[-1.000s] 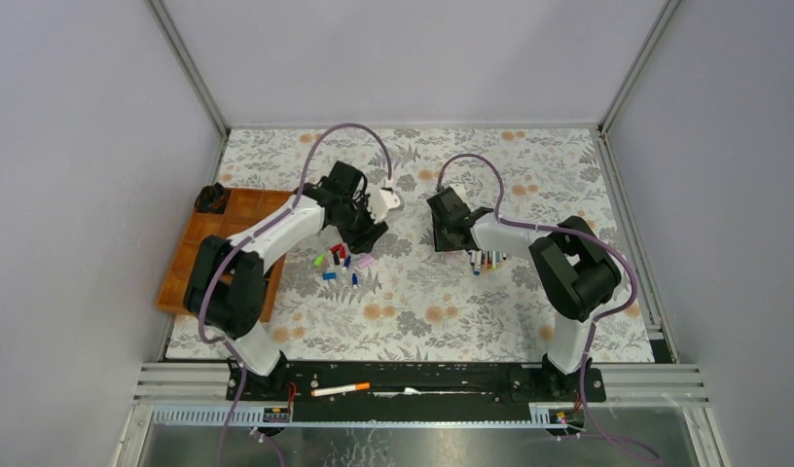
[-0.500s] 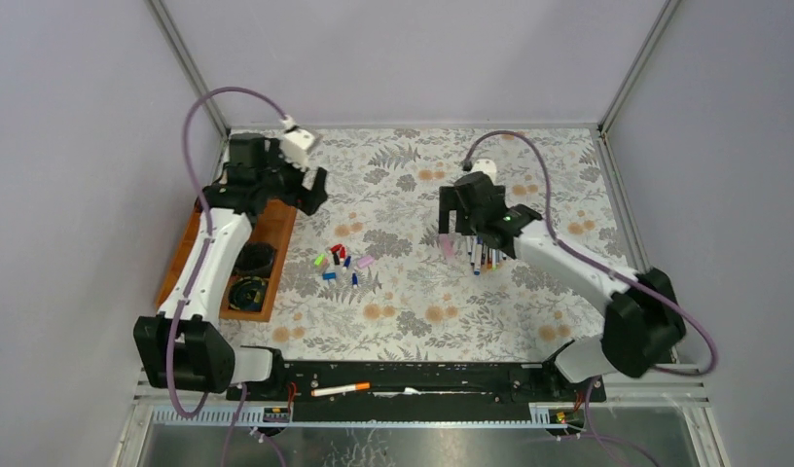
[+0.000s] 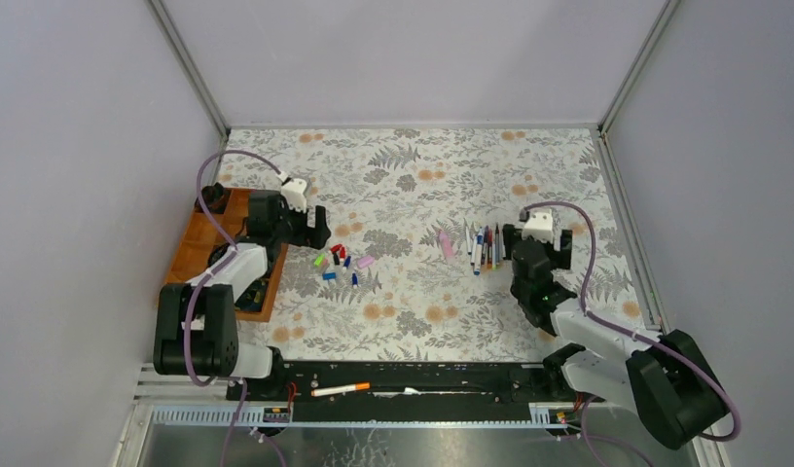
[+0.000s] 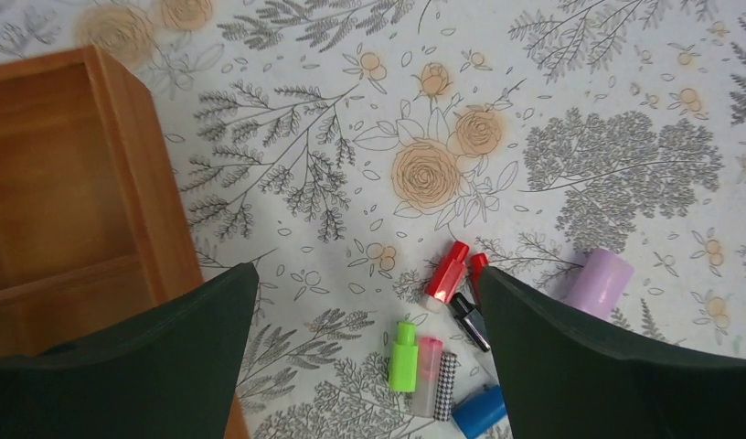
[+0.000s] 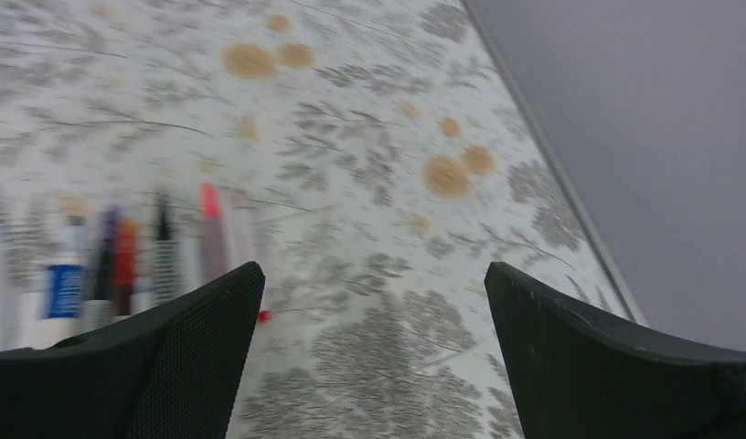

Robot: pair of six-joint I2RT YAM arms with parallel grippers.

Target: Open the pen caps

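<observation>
Finds the pens (image 3: pixel 485 250) just left of the spread, empty right gripper (image 5: pixel 371 274), barrels near-to-far; left gripper (image 4: pixel 367 274), likewise spread, farther.

You see pen caps (image 4: pixel 447 274) green, red, blue, lilac, black; cloth (image 4: pixel 552 91) grey-leafed, orange-flowered; tray (image 4: pixel 68 183) brown wood.

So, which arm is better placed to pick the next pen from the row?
Right. The right gripper, open, is just beside the pens; the left gripper, also open, is on the other side, by the pen caps and wooden tray.
</observation>
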